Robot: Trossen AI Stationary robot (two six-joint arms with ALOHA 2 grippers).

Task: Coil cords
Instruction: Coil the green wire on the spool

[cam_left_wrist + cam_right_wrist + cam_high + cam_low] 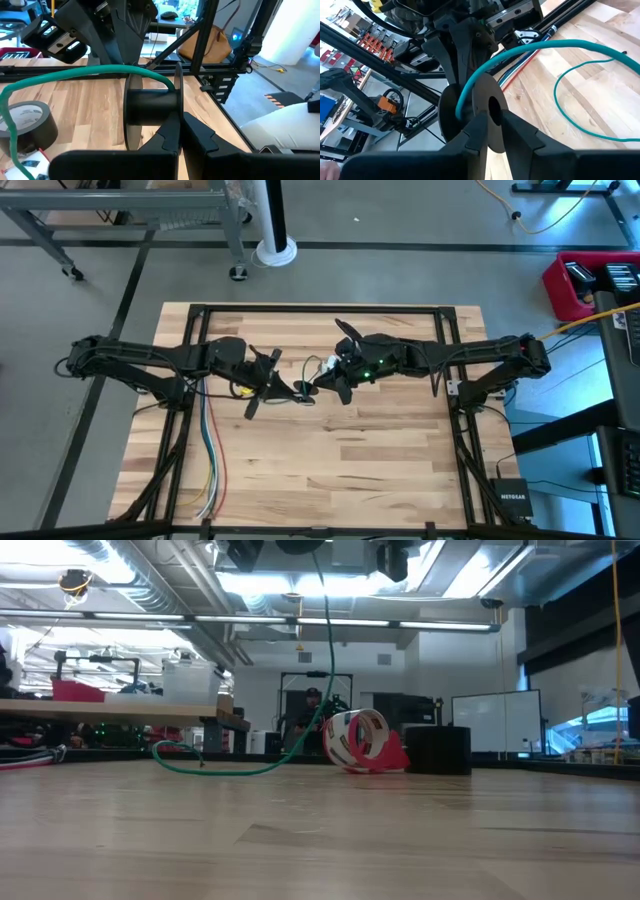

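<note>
A small black spool (150, 106) with round flanges is held above the table's middle, between both grippers. A thin green cord (90, 74) runs over its hub; the cord also shows in the right wrist view (530, 52). In the low view it hangs down (327, 660) and loops slack on the tabletop (230, 768). My left gripper (298, 392) and my right gripper (320, 383) meet at the spool (309, 389), only the left shut on it. My left gripper pinches one flange's rim (178, 107) between its two fingers; the flange stands edge-on between them. The spool is lifted clear of the table, its axis about level. My right gripper has the other flange (492, 107) at its rim between its two fingers, coming level from the table's right side. The cord enters the spool just behind this flange.
A grey tape roll (30, 125) lies on the table near the left gripper and shows in the low view (357, 740). Long green, yellow, red and white wires (210, 460) run along the left toward the near edge. Bare wood lies near the front.
</note>
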